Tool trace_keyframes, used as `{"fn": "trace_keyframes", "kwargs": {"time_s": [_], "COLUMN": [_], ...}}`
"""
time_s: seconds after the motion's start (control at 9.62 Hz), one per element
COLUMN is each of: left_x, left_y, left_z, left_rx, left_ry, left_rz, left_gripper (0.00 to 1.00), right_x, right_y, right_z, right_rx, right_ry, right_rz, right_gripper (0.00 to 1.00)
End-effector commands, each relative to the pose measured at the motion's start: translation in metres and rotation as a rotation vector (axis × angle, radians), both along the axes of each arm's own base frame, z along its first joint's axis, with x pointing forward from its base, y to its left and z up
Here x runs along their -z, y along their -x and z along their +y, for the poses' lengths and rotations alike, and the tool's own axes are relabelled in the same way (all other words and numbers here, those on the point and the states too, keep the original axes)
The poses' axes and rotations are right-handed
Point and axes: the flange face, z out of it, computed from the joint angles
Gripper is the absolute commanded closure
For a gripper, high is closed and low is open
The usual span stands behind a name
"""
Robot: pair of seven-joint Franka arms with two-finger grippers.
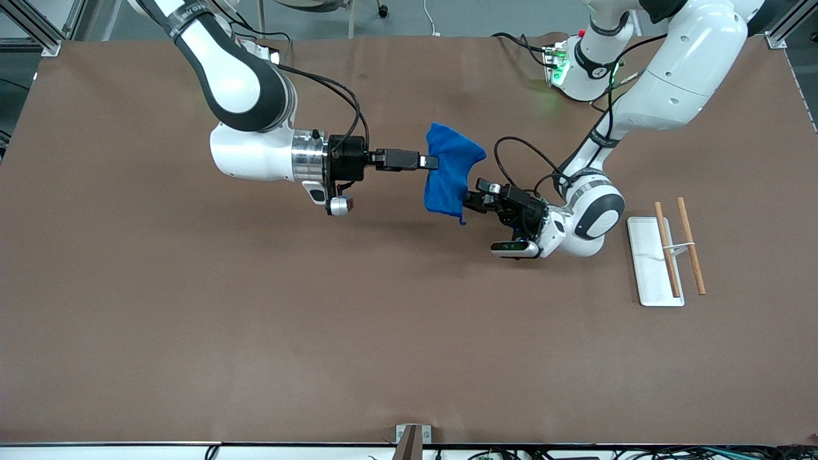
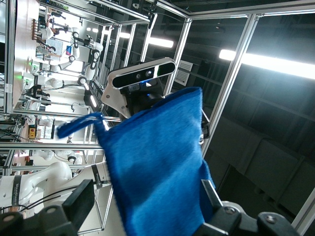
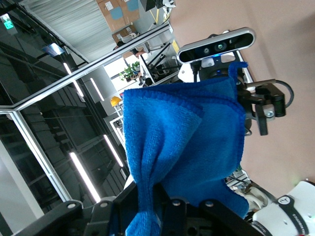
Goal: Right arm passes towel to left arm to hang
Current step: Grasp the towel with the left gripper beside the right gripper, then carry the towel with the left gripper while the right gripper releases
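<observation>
Two grippers meet at one blue towel, held in the air over the middle of the brown desk. Right gripper: fingers clamped on the towel's bunched edge, cloth fanning out from the pinch. Left gripper: fingers apart, set either side of the towel's hanging edge. A white tray with two wooden sticks lies toward the left arm's end of the desk.

Brown bench spread wide. White rectangular tray toward the left arm's end, two wooden sticks joined to it by a white bracket, like the bars of a rack.
</observation>
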Motion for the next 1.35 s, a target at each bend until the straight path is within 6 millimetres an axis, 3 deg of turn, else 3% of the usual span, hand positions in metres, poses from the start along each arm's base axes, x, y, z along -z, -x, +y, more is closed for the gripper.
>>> {"fn": "trace_keyframes", "kwargs": {"time_s": [0.0,0.31,0.62,0.83,0.94,1.04,1.25], "left_x": [0.012,-0.001,-0.006,-0.020,-0.030,-0.048,-0.084], "left_y": [-0.001,-0.006,-0.011,-0.018,-0.022,-0.029,-0.040], "left_z": [0.008,0.010,0.021,0.034,0.045,0.060,0.108], "left_rx": [-0.043,-0.042,-0.038,-0.017,0.009,0.035,0.095], "left_ry": [-0.017,-0.017,-0.025,-0.039,-0.063,-0.090,-0.203], "left_rz": [0.004,-0.009,0.006,0.045,0.051,0.081,0.139], "left_gripper": [0.23,0.56,0.95,0.99,1.00,1.00,1.00], "right_x": [-0.001,0.004,0.004,0.007,0.010,0.016,0.024], "right_y": [0.000,-0.002,-0.003,-0.003,-0.005,-0.010,-0.017], "right_z": [0.008,0.008,0.006,0.003,-0.001,-0.013,-0.064], "right_rx": [0.024,0.024,0.026,0.025,0.013,-0.011,-0.091], "right_ry": [-0.047,-0.046,-0.042,-0.033,-0.006,0.055,0.254], "right_rz": [-0.027,-0.021,-0.025,-0.025,-0.040,-0.077,-0.202], "right_gripper": [1.00,1.00,1.00,0.96,0.53,0.01,0.00]}}
